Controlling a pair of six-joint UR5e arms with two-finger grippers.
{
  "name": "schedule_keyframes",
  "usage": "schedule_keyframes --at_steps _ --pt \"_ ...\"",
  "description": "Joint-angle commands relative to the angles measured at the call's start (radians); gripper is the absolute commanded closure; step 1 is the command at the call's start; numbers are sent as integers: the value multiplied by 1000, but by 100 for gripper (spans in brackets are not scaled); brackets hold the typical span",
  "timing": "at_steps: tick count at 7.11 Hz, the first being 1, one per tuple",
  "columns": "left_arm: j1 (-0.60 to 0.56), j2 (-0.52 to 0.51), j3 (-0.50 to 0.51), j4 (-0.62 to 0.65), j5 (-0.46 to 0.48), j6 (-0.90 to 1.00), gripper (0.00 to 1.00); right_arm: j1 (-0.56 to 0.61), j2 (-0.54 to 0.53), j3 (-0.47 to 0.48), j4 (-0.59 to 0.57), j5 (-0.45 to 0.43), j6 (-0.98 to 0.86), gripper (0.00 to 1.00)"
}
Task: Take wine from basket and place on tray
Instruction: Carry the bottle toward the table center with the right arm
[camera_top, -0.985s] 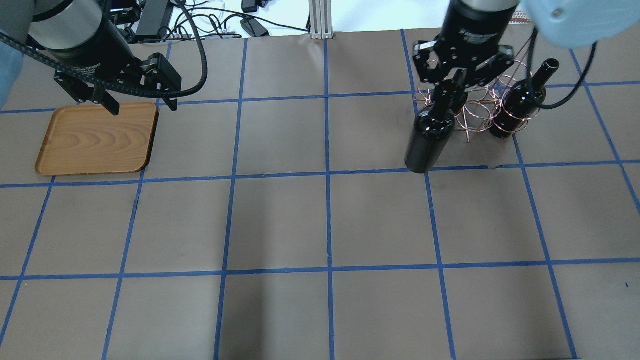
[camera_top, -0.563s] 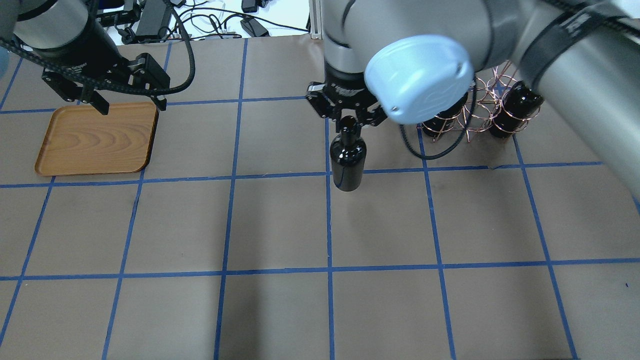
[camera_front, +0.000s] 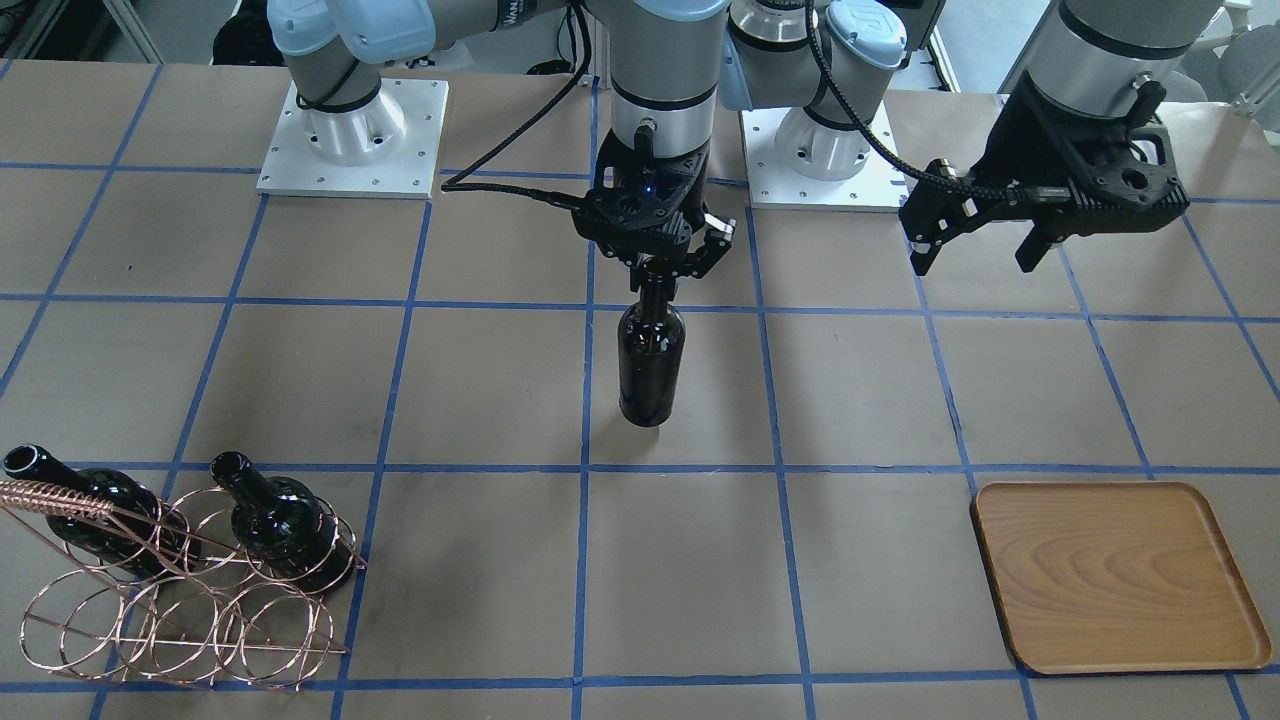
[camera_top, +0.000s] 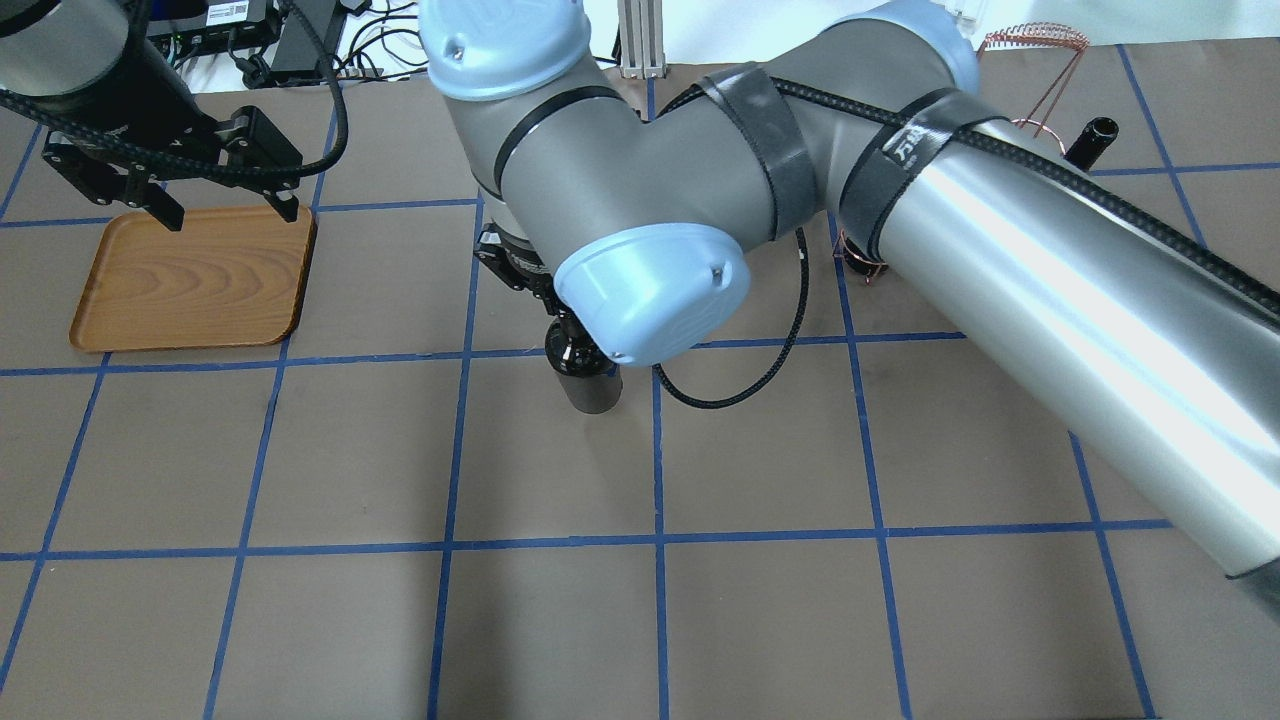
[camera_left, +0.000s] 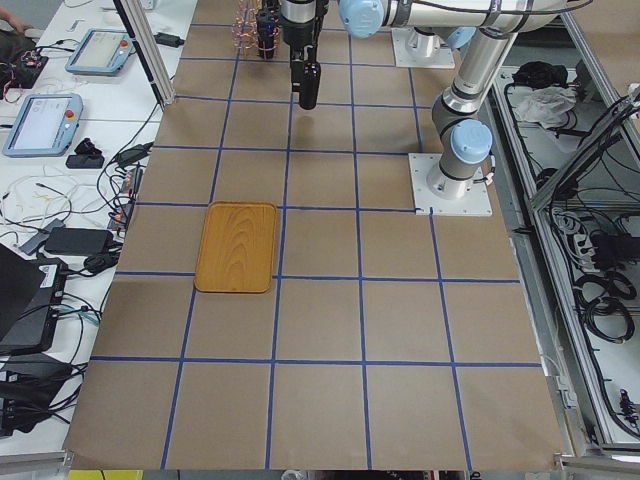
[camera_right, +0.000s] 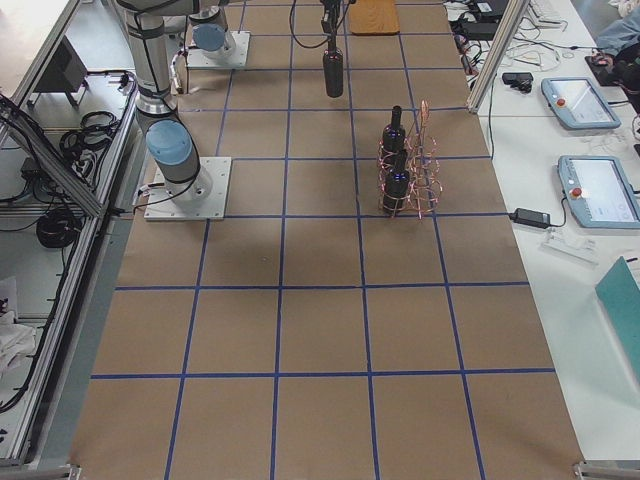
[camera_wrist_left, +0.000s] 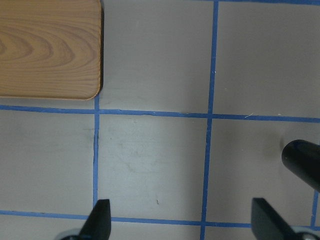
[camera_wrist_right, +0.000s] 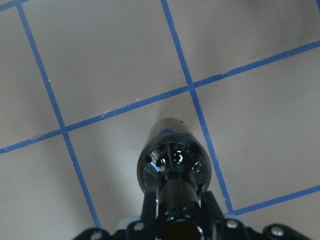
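My right gripper (camera_front: 655, 272) is shut on the neck of a black wine bottle (camera_front: 650, 360) and holds it upright over the middle of the table. The right wrist view shows the fingers (camera_wrist_right: 209, 207) clamped on the neck, with the bottle (camera_wrist_right: 175, 160) hanging below. In the overhead view the arm hides all but the bottle's lower part (camera_top: 590, 385). The wooden tray (camera_front: 1120, 575) lies flat and bare, also in the overhead view (camera_top: 190, 280). My left gripper (camera_front: 975, 255) is open and empty, raised beside the tray. The copper wire basket (camera_front: 180, 610) holds two more bottles (camera_front: 280, 520).
The table is brown paper with a blue tape grid. My right arm's large elbow (camera_top: 650, 280) spans the overhead view and hides most of the basket there; its handle (camera_top: 1035, 40) shows. The left wrist view shows a tray corner (camera_wrist_left: 50, 47) and a bottle end (camera_wrist_left: 300, 155).
My right gripper has carried the bottle from the basket leftward in the overhead view, past the table's middle line. My left gripper has shifted a little to the left, still open.
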Motion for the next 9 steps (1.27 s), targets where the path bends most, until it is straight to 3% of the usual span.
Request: schedule_keyframes --at_steps 1,4,5,7,8,9 --pt "15 -2 -4 0 -7 8 0 48 15 -8 -14 2 69 92" --pt "13 -4 -4 -1 2 11 0 94 59 -10 -62 1 133 91" --pt "15 -4 -4 2 2 11 0 96 61 -10 -64 2 150 85" --pt "16 -5 -2 2 2 36 0 108 64 -10 -66 1 167 44" --pt "16 -5 -2 2 2 34 0 108 64 -8 -67 -1 158 13" --pt "15 -4 -2 2 2 34 0 105 56 -10 -64 -1 150 0"
